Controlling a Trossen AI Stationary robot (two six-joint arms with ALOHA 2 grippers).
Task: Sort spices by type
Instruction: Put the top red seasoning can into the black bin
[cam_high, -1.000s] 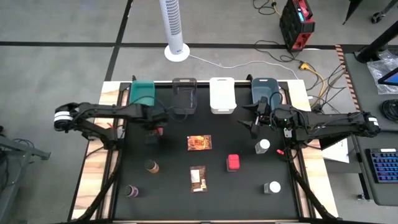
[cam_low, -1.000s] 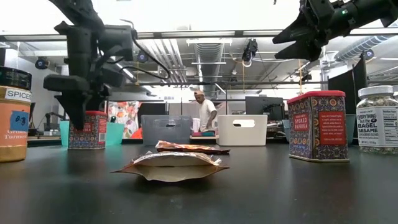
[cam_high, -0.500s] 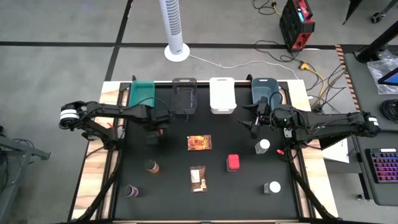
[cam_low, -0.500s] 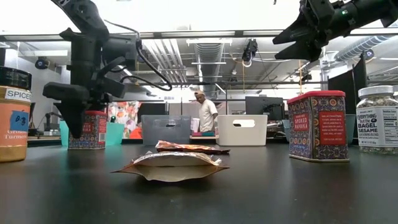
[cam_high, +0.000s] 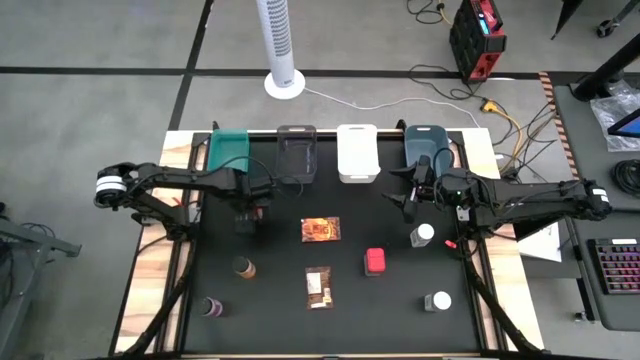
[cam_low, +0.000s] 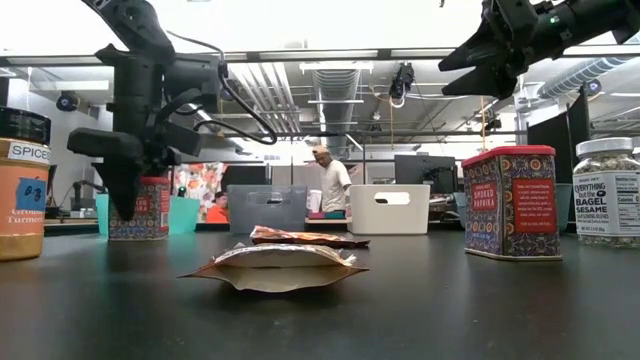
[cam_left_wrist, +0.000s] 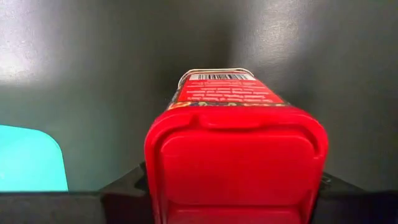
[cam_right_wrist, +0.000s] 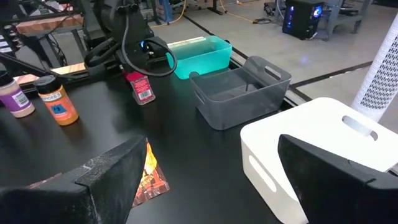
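Left hand (cam_high: 249, 207) pinching a red tub (cam_left_wrist: 235, 163) near the teal bin (cam_high: 229, 149).
Its fingers are mostly hidden behind the tub, which is still upright on the tabletop (cam_high: 280, 300); right hand (cam_high: 409, 196) hangs spread above a white-capped jar (cam_high: 423, 235).

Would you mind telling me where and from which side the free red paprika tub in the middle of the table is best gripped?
Judging by its pose, grip the red paprika tub across two opposite flat side walls just below the lid, coming straight down from above. It stands upright and apart from the packets, so fingers have room on either side. The open right gripper hovers nearest.
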